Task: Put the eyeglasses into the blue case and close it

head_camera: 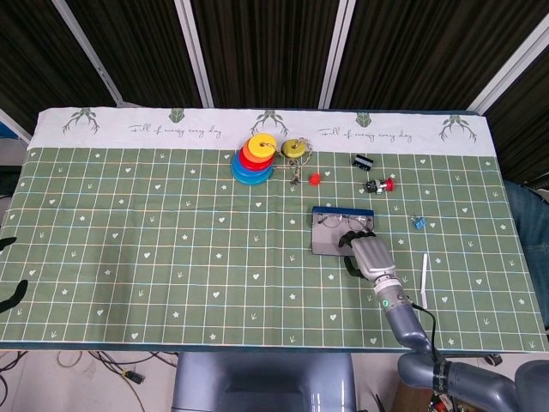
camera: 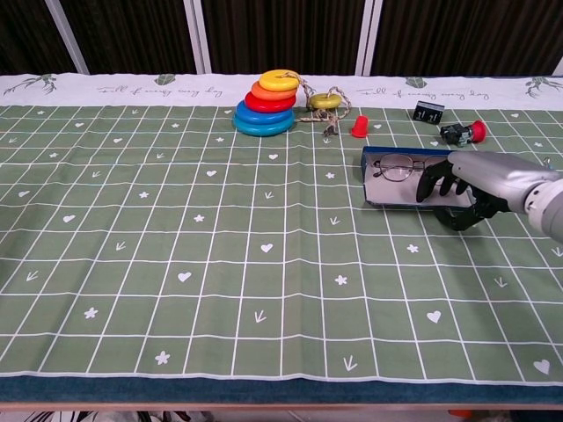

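The blue case lies open on the green cloth, right of centre, grey lining up. The eyeglasses rest inside along its far edge. My right hand grips the case's near right side, fingers over the lining and thumb beneath, and that near edge is tilted up off the cloth. Of my left hand only dark spread fingertips show at the left edge of the head view, holding nothing.
A stack of coloured rings and a yellow ring on a cord sit at the back. A red cone, black clip, red-tipped part, blue clip and white stick surround the case.
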Robot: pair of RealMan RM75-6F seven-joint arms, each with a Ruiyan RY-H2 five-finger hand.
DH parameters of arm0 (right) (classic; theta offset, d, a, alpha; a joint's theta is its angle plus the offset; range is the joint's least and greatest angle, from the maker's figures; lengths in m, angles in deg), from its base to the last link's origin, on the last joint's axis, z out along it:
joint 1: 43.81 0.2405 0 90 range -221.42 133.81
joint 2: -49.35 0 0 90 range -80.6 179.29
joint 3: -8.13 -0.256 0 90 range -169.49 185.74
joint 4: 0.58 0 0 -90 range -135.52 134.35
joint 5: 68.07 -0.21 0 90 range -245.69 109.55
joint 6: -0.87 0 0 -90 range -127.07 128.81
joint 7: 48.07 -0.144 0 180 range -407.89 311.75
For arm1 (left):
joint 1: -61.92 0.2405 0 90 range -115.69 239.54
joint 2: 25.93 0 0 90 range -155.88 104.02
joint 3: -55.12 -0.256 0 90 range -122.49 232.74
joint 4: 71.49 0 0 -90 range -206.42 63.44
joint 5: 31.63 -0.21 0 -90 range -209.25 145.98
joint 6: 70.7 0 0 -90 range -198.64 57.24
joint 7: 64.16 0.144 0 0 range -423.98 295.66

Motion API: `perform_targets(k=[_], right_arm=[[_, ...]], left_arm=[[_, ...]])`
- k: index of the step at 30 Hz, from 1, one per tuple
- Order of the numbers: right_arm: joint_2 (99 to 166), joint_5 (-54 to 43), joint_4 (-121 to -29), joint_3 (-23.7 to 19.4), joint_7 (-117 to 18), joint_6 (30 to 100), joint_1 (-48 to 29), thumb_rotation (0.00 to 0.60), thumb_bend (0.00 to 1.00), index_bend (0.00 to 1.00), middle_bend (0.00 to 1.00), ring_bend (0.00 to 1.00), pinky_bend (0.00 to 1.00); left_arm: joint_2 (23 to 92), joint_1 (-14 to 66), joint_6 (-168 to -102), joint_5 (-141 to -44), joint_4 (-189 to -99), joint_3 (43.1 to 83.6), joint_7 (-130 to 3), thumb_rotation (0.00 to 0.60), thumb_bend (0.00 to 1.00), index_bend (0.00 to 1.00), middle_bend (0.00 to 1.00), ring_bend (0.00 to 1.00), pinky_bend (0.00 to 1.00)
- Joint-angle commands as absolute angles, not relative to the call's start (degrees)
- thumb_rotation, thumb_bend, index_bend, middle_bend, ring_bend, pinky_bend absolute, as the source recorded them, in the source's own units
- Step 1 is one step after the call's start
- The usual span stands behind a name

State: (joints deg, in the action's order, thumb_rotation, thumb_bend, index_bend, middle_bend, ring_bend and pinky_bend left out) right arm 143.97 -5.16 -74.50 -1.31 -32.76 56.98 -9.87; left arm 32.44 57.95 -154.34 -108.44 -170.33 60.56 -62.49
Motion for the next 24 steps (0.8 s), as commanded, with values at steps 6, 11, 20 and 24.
perform_targets(k=[6, 11, 20, 24], right_arm=[[144.28, -5.21, -74.14, -2.39, -32.80, 57.03, -9.20, 0.600, 0.61, 0.41, 0.32, 0.31, 0.28], [144.75, -5.46, -73.19, -3.53, -33.02, 56.68, -8.30, 0.600, 0.48, 0.41, 0.32, 0.31, 0.28], [145.31, -7.55, -72.04, -6.20, -31.95, 55.37, -5.98, 0.600, 0.36, 0.43, 0.30, 0.29, 0.28], [145.23, -8.66, -72.22, -6.70, -31.39, 55.05, -5.57, 0.600, 0.40, 0.49, 0.30, 0.29, 0.28]], left_arm=[[32.43, 57.93, -154.29, -108.41, -170.37, 60.56, -62.49, 0.600, 0.31, 0.19, 0.01, 0.00, 0.00], [32.45, 57.95, -154.30, -108.45, -170.40, 60.52, -62.46, 0.600, 0.31, 0.19, 0.01, 0.00, 0.00], [32.42, 57.95, -154.22, -108.39, -170.45, 60.51, -62.46, 0.600, 0.31, 0.20, 0.01, 0.00, 0.00], [32.37, 57.94, -154.15, -108.34, -170.49, 60.51, -62.57, 0.600, 0.31, 0.20, 0.01, 0.00, 0.00]])
